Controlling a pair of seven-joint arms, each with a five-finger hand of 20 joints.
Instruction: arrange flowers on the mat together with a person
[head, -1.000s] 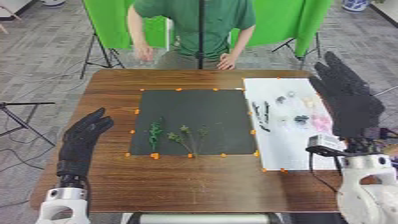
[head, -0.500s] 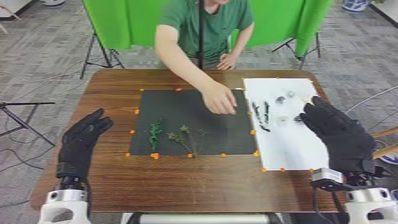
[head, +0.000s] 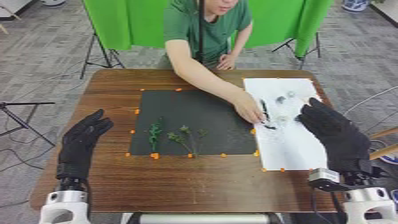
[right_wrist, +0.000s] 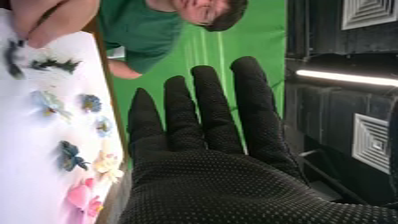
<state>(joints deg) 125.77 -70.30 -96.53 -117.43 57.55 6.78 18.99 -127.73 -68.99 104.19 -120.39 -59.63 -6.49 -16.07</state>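
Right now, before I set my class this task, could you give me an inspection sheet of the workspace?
surface: brown table, dark mat, white sheet to its right
job's things: sprigs on the mat; flowers and dark leaves on the sheet; a person's hand at the sheet's left edge
clutter: orange tabs around the mat
hands: left hand and right hand open
cables: pale cable on the floor, right
surroundings: green backdrop
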